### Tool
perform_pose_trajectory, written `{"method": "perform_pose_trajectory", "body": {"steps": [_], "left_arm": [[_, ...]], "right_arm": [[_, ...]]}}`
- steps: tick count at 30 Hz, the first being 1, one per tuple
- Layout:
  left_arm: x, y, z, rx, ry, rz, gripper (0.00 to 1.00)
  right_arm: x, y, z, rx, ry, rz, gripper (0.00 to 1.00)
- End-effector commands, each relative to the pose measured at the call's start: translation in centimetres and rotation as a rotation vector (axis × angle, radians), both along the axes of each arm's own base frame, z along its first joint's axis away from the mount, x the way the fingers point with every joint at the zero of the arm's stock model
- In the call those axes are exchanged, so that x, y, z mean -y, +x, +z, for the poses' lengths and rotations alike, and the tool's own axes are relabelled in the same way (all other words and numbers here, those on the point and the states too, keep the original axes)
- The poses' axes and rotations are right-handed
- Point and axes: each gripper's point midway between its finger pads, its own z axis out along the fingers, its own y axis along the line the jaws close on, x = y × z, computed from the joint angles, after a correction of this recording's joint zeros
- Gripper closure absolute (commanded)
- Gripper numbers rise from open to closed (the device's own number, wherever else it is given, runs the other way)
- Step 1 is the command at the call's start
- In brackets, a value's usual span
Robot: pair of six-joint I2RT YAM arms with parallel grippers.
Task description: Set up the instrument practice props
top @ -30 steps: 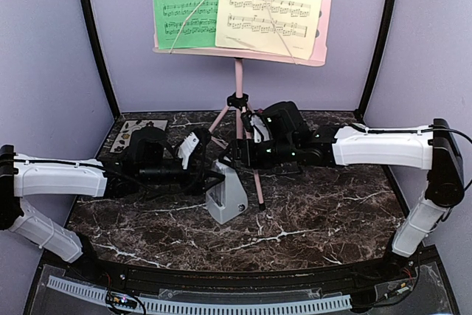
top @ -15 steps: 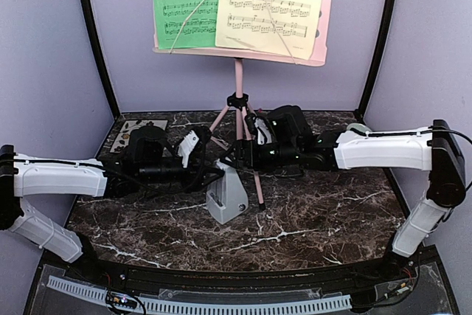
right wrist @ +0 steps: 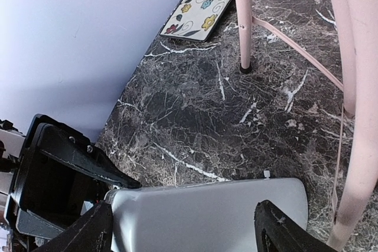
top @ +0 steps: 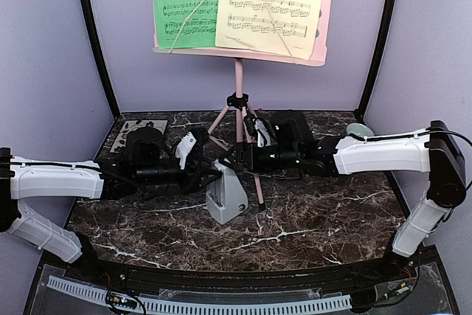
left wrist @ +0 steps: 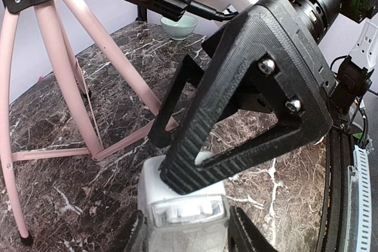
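Nearest the arm bases there's a stretch of dark marble table (top: 317, 219). Then comes the little grey-white metronome (top: 227, 197), about mid-table and a bit left of centre. Both arms meet right at its top, so it's pretty crowded there.

The left gripper (top: 212, 171) comes in from the left. Its wrist camera shows its fingers (left wrist: 137, 234) snug on either side of the metronome's white top, so it looks clamped on at a middling width. The right gripper (right wrist: 183, 234) reaches in from the right with its jaws spread wide, one on each side of the grey body. One ribbed pad (left wrist: 192, 146) lies across the white top, but I honestly can't tell if it's squeezing or only straddling.

Just to the metronome's right, one leg of the pink music stand (top: 238, 82) runs down to the table. The right gripper sits in front of the tripod, close against those legs.

At the back left, behind the left wrist, is a flower-patterned card (top: 136, 129), partly hidden. A pale-green bowl (top: 359, 130) peeks out behind the right arm at the back right. Up top, the stand's desk carries the green page (top: 184, 1) and the pale-yellow page (top: 273, 1) side by side.
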Motion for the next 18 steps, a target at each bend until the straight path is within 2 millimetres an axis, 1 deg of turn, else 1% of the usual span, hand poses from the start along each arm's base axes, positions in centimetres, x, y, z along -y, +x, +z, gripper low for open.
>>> {"method": "perform_pose_trajectory", "body": {"steps": [1,7,9,11,14,18], "left_arm": [[-1.0,-0.9,0.2,0.015,0.012,-0.007,0.87],[-0.9,-1.0,0.8,0.029,0.005,-0.019,0.9],[-1.0,-1.0,1.2,0.03,-0.005,-0.013,0.91],[-1.4,-0.7,2.0,0.033,-0.025,0.021,0.93],[-2.8,0.2,3.4,-0.001,-0.059,0.088,0.96],[-6.0,2.3,3.8,-0.109,-0.059,0.219,0.98]], "right_arm": [[5.1,-1.2,-9.8,-0.117,-0.316,-0.039,0.19],[5.8,-1.4,-11.0,-0.125,-0.348,-0.032,0.2],[5.8,-1.3,-11.0,-0.122,-0.349,-0.029,0.2],[5.7,-1.3,-10.9,-0.118,-0.346,-0.026,0.2],[5.3,-1.1,-10.2,-0.105,-0.335,-0.013,0.2],[4.8,-0.8,-9.5,-0.083,-0.326,0.001,0.2]]}}
